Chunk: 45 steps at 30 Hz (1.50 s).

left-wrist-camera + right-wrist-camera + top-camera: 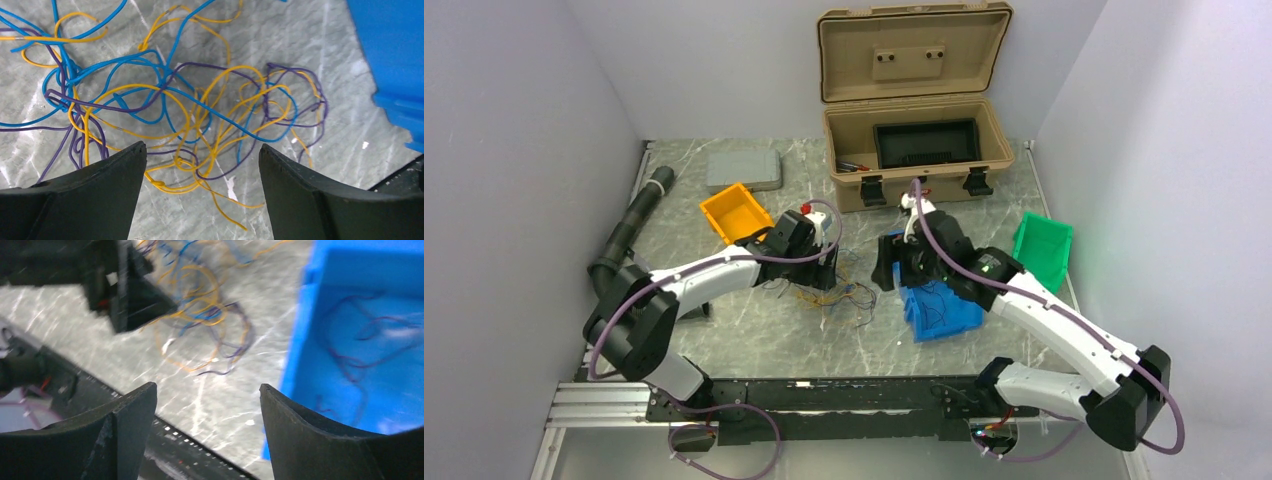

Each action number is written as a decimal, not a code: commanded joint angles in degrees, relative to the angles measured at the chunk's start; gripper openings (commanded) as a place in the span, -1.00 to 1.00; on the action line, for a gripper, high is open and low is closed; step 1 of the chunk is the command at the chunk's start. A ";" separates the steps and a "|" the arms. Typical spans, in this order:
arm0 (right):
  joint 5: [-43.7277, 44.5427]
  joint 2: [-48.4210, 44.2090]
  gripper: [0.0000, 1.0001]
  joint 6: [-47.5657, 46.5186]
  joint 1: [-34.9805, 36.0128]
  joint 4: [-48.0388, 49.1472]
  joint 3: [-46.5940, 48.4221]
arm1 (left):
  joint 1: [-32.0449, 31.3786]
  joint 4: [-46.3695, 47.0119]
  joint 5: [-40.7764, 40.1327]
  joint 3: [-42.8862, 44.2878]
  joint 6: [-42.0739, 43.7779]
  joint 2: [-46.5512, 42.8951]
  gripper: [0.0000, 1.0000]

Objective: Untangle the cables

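Note:
The cables [200,112] lie in a loose tangle of blue, yellow and purple wires on the marble table, seen from above as a small heap [842,294]. My left gripper [202,150] hangs open just over the tangle's near edge, nothing between its fingers [107,175]. In the top view it [828,276] stands at the heap's left. My right gripper [207,390] is open and empty, above the table beside the blue bin [305,340]. A few purple wires [350,362] lie inside that bin. The tangle [202,315] shows blurred beyond it.
The blue bin [944,318] sits right of the heap, a green bin [1044,250] further right, an orange bin [736,212] at the back left. An open tan case [914,150] stands behind, a grey block [744,170] and black hose [629,225] to the left.

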 commanded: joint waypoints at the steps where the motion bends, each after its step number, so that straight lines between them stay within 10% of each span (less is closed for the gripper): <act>1: -6.81 -0.72 0.52 8.80 4.50 7.10 -5.06 | 1.16 3.47 0.76 1.84 -1.38 3.31 0.70; 7: -6.90 1.65 0.51 13.41 6.51 13.48 -12.76 | 1.25 3.88 0.24 2.19 -0.64 6.12 0.24; 14: 1.25 5.81 0.53 11.23 2.53 9.40 -13.55 | 2.57 3.58 -3.75 -1.49 -0.85 1.51 -0.99; 20: -2.61 6.51 0.49 6.05 -3.19 11.21 -13.42 | 3.01 3.70 -4.28 -4.89 -1.09 -2.51 -1.00; 45: 11.48 28.29 0.01 12.72 14.76 14.40 -3.58 | 3.84 5.46 -3.87 -10.09 -1.39 -9.68 -1.00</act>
